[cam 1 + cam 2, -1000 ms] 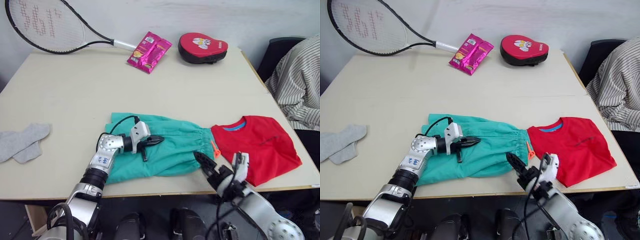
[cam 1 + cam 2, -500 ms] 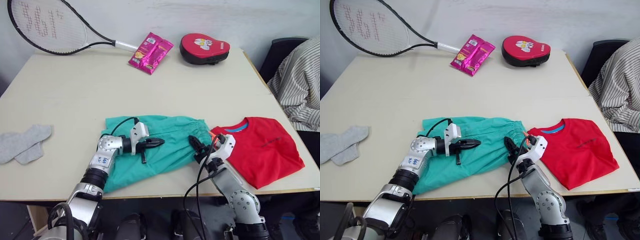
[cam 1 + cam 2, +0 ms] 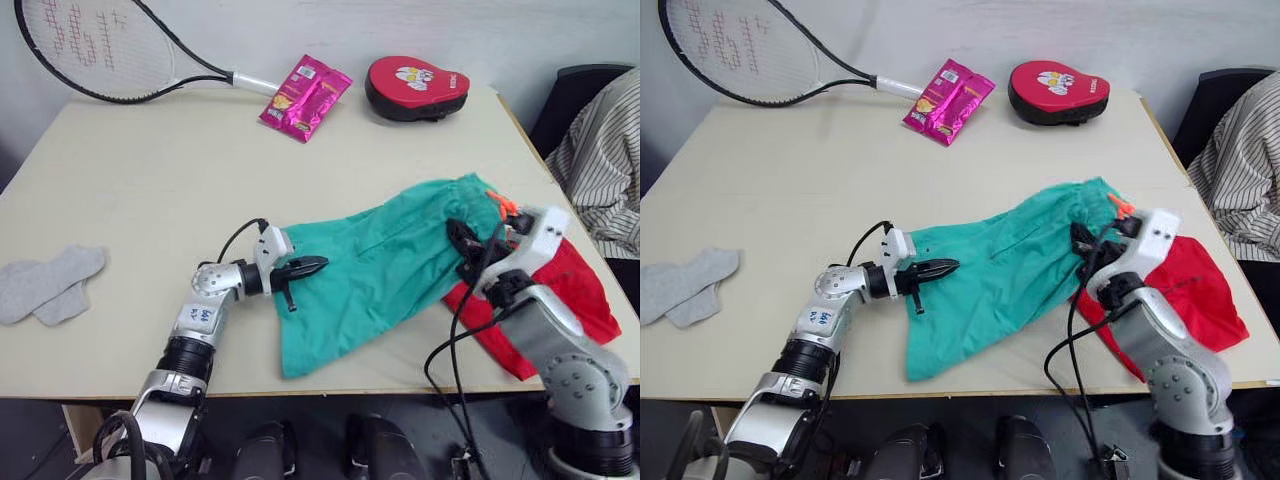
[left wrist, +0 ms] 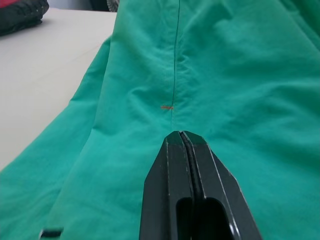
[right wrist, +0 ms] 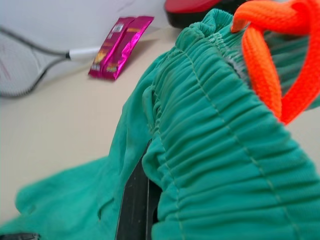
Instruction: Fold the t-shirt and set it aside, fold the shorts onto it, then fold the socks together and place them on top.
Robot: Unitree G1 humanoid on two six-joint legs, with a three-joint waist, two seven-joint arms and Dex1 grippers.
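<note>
The step in hand looks like the second one: getting the shorts (image 3: pixel 390 255) onto the t-shirt (image 3: pixel 570 300). The t-shirt lies folded at the table's (image 3: pixel 150 170) right near edge, and the shorts stretch slantwise from mid-table, their waist end lifted over the t-shirt's left part. The right gripper (image 3: pixel 466 250) is clamped on the gathered waistband, orange drawstring (image 5: pixel 280 60) hanging beside it. The left gripper (image 3: pixel 300 268) has its fingers pressed together at the shorts' left edge, tips resting on the cloth; whether any cloth is pinched between them I cannot tell. The socks (image 3: pixel 45 285) lie untouched at the left near edge, well apart from the rest. Next, I judge, the shorts must be doubled over and laid squarely on the t-shirt, which calls for both ends to travel right together so the cloth does not drag or bunch
</note>
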